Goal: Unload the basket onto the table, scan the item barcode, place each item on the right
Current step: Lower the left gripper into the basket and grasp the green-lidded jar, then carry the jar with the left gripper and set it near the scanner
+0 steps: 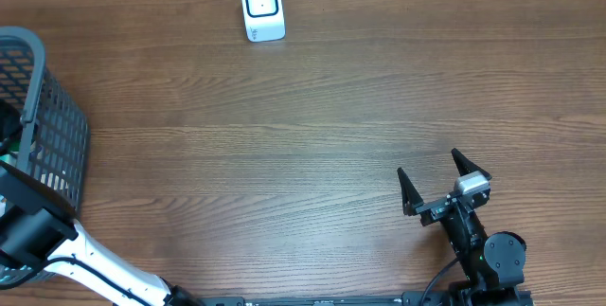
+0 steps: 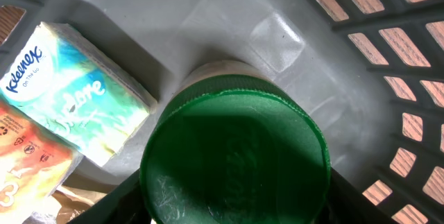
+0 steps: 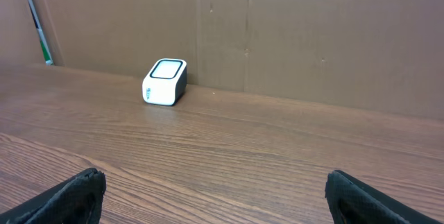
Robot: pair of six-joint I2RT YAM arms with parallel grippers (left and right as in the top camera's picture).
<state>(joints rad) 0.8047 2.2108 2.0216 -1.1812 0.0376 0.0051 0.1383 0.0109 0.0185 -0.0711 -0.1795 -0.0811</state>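
Observation:
The item is a container with a round green lid [image 2: 236, 154], standing upright on the grey basket floor [image 2: 139, 16] and seen from above in the left wrist view. My left gripper [image 2: 234, 186] reaches down into the basket, its dark fingers [image 2: 118, 203] pressed against both sides of the lid. The white barcode scanner [image 1: 262, 9] stands at the far edge of the table, also seen in the right wrist view as a scanner [image 3: 165, 82] facing forward. My right gripper [image 1: 443, 181] rests open near the front right, with nothing between its fingers [image 3: 76, 193].
The grey mesh basket [image 1: 57, 126] sits at the table's left edge and only partly hides my left gripper from above. Inside it lie a Kleenex tissue pack [image 2: 69, 89] and an orange packet [image 2: 24, 161] left of the container. A brown cardboard wall [image 3: 312, 37] backs the table.

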